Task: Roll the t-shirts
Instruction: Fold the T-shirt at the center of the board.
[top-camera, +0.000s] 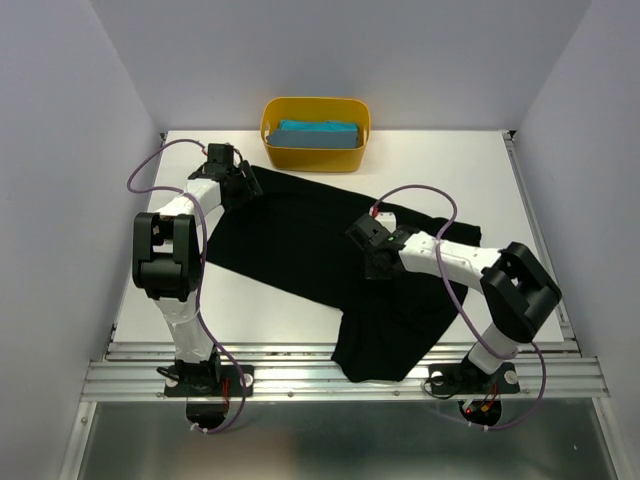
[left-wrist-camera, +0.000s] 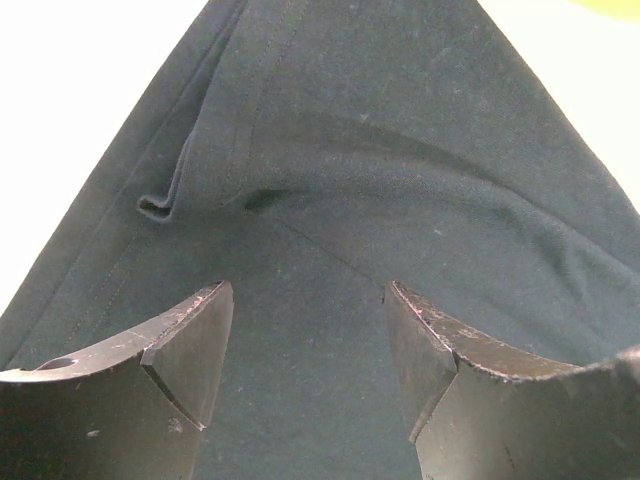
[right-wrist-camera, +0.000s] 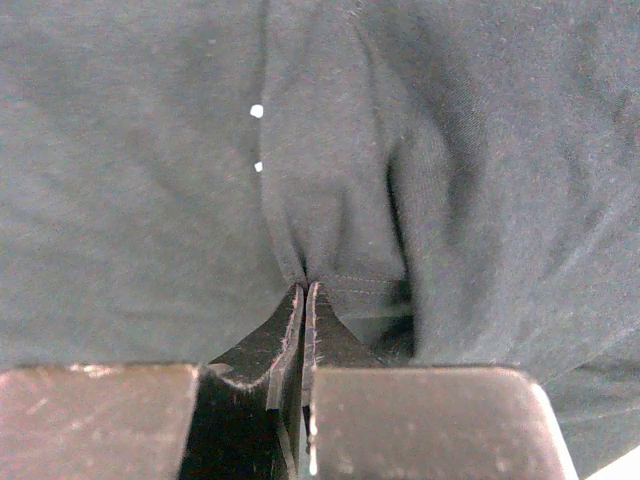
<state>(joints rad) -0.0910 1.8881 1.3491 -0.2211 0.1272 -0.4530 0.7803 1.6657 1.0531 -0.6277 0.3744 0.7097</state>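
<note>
1. The black t-shirt (top-camera: 300, 250) lay spread across the middle of the table (top-camera: 480, 170), reaching over its near edge.
2. My left gripper (left-wrist-camera: 310, 300) hung over the shirt's far left corner, jaws wide apart and holding nothing.
3. My right gripper (right-wrist-camera: 304, 290) was clamped on a bunched fold of the shirt, right of centre.
4. The teal t-shirt (top-camera: 318, 134) sat folded in the yellow tub (top-camera: 310, 158) at the far edge.

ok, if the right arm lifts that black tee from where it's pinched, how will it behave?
Probably floppy: the black t-shirt puckers into folds where the right gripper pinches it, so it should drape rather than hold shape. Likely light: it looks thin and lies flat on the table. Its near end overhangs the edge, so a pull may drag that along.
</note>
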